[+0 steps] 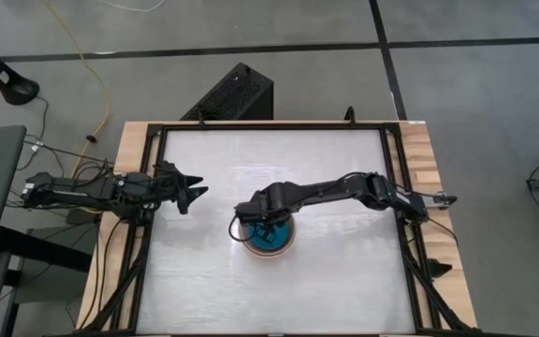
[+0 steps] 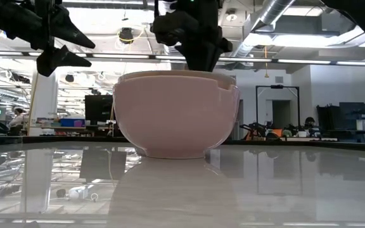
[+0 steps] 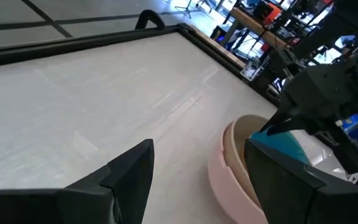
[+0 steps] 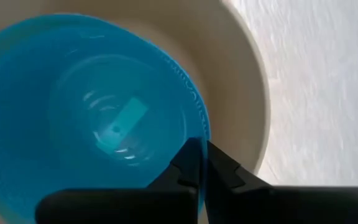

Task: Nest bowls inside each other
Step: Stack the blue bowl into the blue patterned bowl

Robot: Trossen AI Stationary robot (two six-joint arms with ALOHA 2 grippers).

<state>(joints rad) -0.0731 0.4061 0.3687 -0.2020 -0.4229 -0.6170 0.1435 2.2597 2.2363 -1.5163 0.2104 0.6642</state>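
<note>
While the left tool [image 1: 193,192] hovers above the bench [image 1: 326,281] with its fingers spread wide and nothing between them, it sits well to one side of the bowl stack, likely parked there so the other arm has room to work. Its own camera looks past both fingers toward the stack, which lies ahead of it and apart.

Bowl stack [image 1: 268,234]: a salmon-pink bowl [image 2: 173,120] stands upright on the bench as the outer shell. A cream-white bowl [image 3: 238,146] sits inside it, rim slightly above the pink rim. A blue bowl [image 4: 79,118] is innermost, seen directly below the right tool. Whether further bowls lie between these layers cannot be told.

Right tool [image 4: 202,163]: positioned over the stack, reaching down into its mouth. Fingers are pinched together on the rim of the blue bowl, one finger inside the wall and one outside. Judgement: a rim pinch suits a thin-walled bowl being lowered into a larger one, since it keeps the tool clear of the outer rims. The blue bowl appears seated or nearly so; release has not yet happened.
</note>
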